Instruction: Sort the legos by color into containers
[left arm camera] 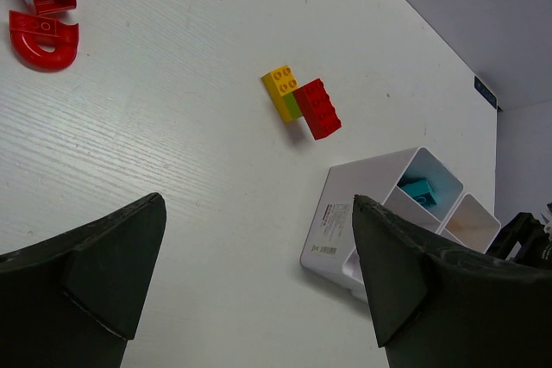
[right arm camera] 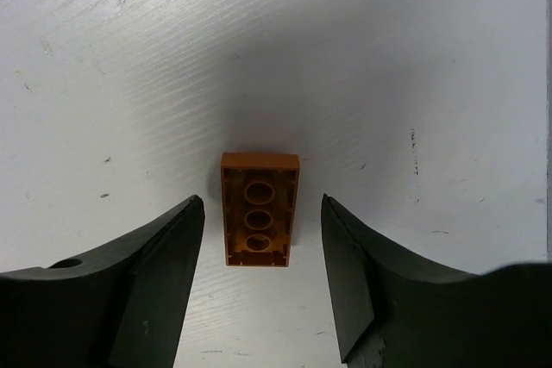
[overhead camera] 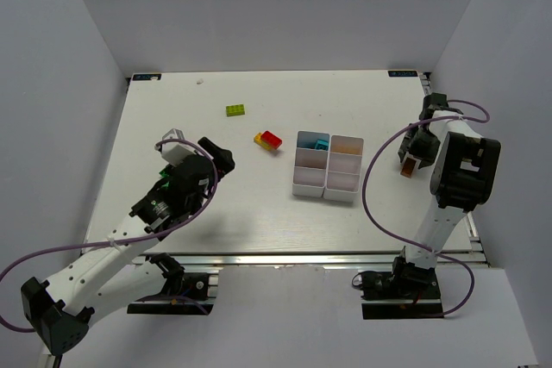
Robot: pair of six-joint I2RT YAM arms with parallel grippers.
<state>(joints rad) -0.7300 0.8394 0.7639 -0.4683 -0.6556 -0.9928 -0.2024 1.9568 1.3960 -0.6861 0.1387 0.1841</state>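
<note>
Hovering near the bench's right edge, the right gripper stands open astride an upturned orange lego, its fingers touching neither side. The left gripper, wide open and empty, hangs toward the left edge. The containers sit mid-bench, 1 cyan lego in a far bin.

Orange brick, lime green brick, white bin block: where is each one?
orange brick [right arm camera: 259, 208]: right wrist view, middle of its hollow underside.
lime green brick [overhead camera: 235, 110]: top view, its studded top.
white bin block [left arm camera: 332, 217]: left wrist view, labelled outer wall.
</note>
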